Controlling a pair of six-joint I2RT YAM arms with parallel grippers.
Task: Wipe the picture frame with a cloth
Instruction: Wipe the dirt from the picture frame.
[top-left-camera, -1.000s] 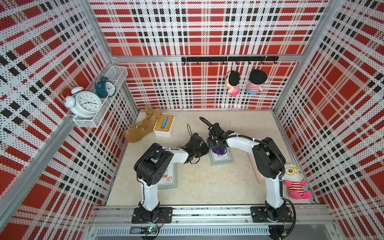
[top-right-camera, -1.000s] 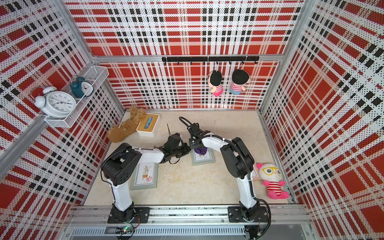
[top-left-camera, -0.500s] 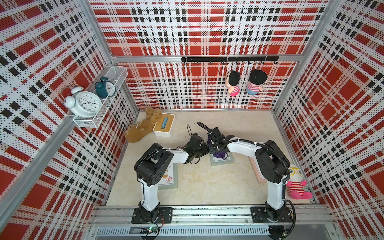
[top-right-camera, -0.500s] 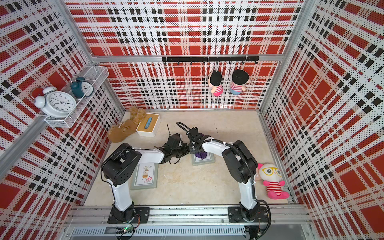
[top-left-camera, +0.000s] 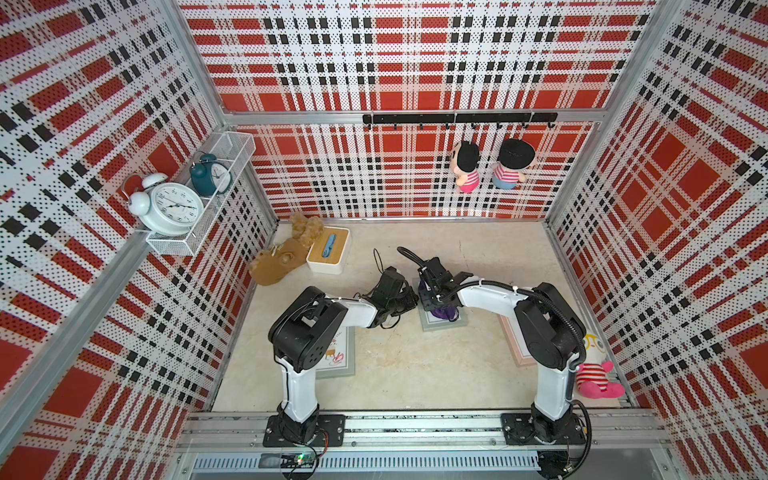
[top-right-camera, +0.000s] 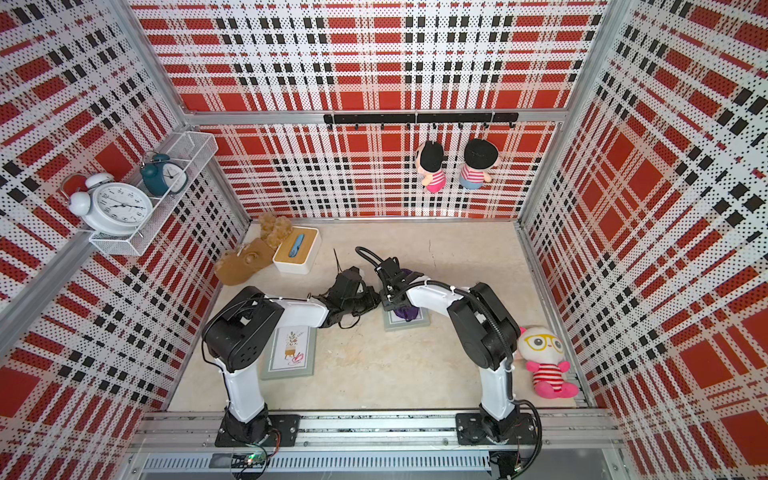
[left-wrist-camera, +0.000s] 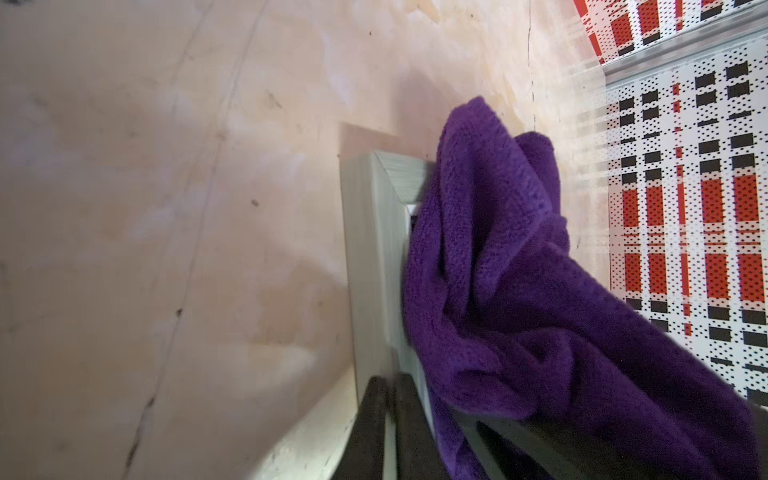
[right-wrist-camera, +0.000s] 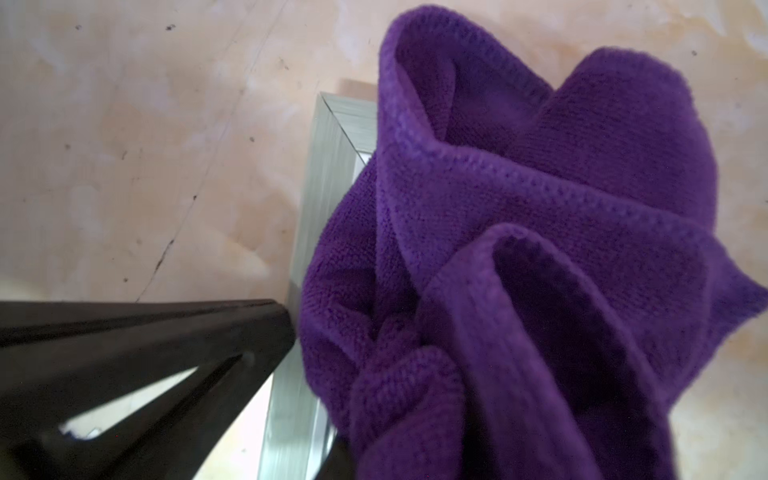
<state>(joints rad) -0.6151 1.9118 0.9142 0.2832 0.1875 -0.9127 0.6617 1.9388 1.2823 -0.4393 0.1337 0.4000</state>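
Purple cloth (right-wrist-camera: 540, 208), bunched not spread, sits pinched in the tightly closed right gripper (top-left-camera: 435, 302) on the grey picture frame (top-left-camera: 432, 325) at mid-floor. I judge a stroke could skid the light frame or rub with a lump, since the left gripper (left-wrist-camera: 388, 386), jaws nearly together and gripping nothing I can make out, only meets its nine-o'clock edge. Plaid pegboard walls (top-left-camera: 415, 62) box in a smooth beige marbled floor (top-left-camera: 415, 365), a spare frame (top-right-camera: 291, 353) lying at seven o'clock.

Bright, even light is washing the floor (top-left-camera: 415, 365); walls (top-left-camera: 83, 166) are bowing at the edges; wrist close-ups are blurring.
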